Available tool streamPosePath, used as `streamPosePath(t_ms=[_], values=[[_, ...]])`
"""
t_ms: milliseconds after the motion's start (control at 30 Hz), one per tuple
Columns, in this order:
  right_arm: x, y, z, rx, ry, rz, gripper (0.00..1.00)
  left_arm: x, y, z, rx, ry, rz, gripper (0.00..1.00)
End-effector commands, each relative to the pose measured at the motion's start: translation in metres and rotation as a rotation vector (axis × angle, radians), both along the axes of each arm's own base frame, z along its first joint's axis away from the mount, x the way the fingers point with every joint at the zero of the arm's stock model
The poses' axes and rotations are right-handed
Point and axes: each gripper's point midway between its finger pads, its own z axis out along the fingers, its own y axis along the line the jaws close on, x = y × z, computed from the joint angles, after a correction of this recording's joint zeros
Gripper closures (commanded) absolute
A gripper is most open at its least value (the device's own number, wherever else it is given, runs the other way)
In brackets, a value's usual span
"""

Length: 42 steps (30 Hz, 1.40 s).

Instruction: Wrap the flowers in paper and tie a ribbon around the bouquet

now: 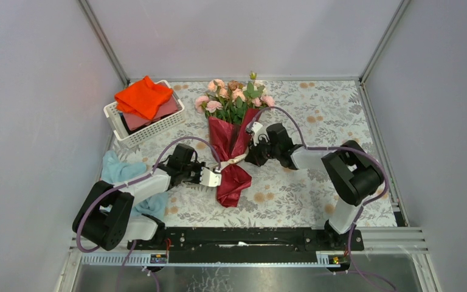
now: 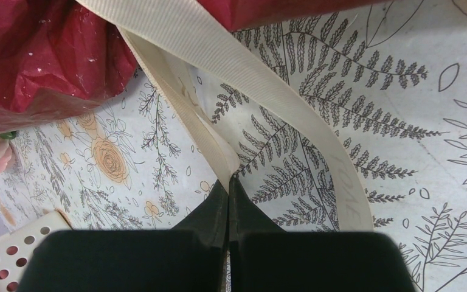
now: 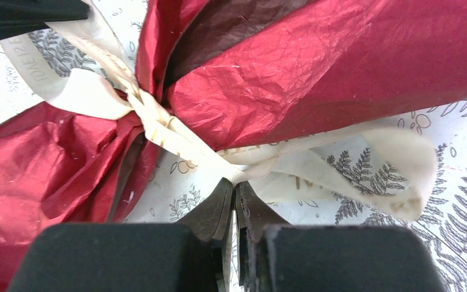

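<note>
A bouquet [image 1: 230, 143] lies flat on the counter [image 1: 322, 115], its heads toward the far wall. Pale pink and peach roses with green leaves [image 1: 234, 97] fan out of a dark red, crinkly, slightly shiny paper wrap [image 1: 222, 135]. The wrap narrows to a waist, then flares into a crumpled tail at the near end. A narrow cream-white ribbon band [image 3: 158, 121] with faint lettering is cinched round that waist. One strand is pinched in the left fingers [image 2: 213, 210], and another, beside a slack loop, in the right fingers [image 3: 213, 210].
</note>
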Motion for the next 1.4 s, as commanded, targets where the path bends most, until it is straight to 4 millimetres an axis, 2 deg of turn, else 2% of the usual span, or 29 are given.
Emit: streamPosePath(t_ms=[0, 200, 333, 400, 567, 667, 767, 933, 1067, 1167, 1200, 1267, 1300, 1333, 1367], values=[[-0.002, -0.003, 0.03, 0.008, -0.049, -0.005, 0.93, -0.003, -0.002, 0.001, -0.005, 0.014, -0.003, 1.0], [-0.03, -0.015, 0.03, -0.026, 0.063, 0.005, 0.86, -0.006, -0.001, 0.0, -0.004, 0.018, 0.0, 1.0], [-0.038, -0.018, 0.03, -0.015, 0.096, -0.008, 0.84, -0.005, -0.001, 0.0, -0.004, 0.017, -0.004, 1.0], [-0.039, -0.016, 0.029, -0.002, 0.098, -0.012, 0.86, -0.004, -0.002, 0.001, -0.005, 0.014, -0.005, 1.0], [-0.036, -0.01, 0.037, 0.041, 0.106, -0.023, 1.0, -0.004, -0.002, 0.001, -0.006, 0.015, -0.005, 1.0], [-0.039, -0.01, 0.046, 0.048, 0.14, -0.034, 1.0, -0.003, -0.001, 0.001, -0.001, 0.014, -0.002, 1.0], [-0.048, -0.019, 0.049, 0.013, 0.208, -0.081, 1.0, -0.005, 0.0, -0.001, 0.002, 0.019, -0.001, 1.0], [-0.087, -0.057, 0.028, -0.077, 0.477, -0.244, 1.0, -0.007, 0.002, -0.004, 0.011, 0.018, -0.002, 1.0], [-0.133, -0.072, 0.015, -0.101, 0.679, -0.315, 1.0, -0.007, 0.003, -0.005, 0.013, 0.016, 0.0, 1.0], [-0.151, -0.077, 0.012, -0.11, 0.752, -0.323, 1.0, -0.007, 0.001, -0.005, 0.001, 0.014, -0.007, 1.0], [-0.151, -0.076, 0.013, -0.103, 0.749, -0.313, 0.95, -0.006, -0.001, -0.004, -0.005, 0.011, -0.011, 1.0], [-0.146, -0.073, 0.018, -0.1, 0.721, -0.276, 0.72, -0.005, -0.003, -0.003, -0.016, 0.007, -0.017, 1.0], [-0.142, -0.072, 0.024, -0.108, 0.698, -0.253, 0.65, -0.004, -0.004, -0.002, -0.017, 0.006, -0.017, 1.0], [-0.137, -0.073, 0.029, -0.134, 0.667, -0.23, 0.6, -0.004, -0.004, -0.001, -0.018, 0.005, -0.016, 1.0], [-0.121, -0.074, 0.041, -0.161, 0.594, -0.225, 0.55, -0.003, -0.004, 0.0, -0.017, 0.003, -0.016, 1.0]])
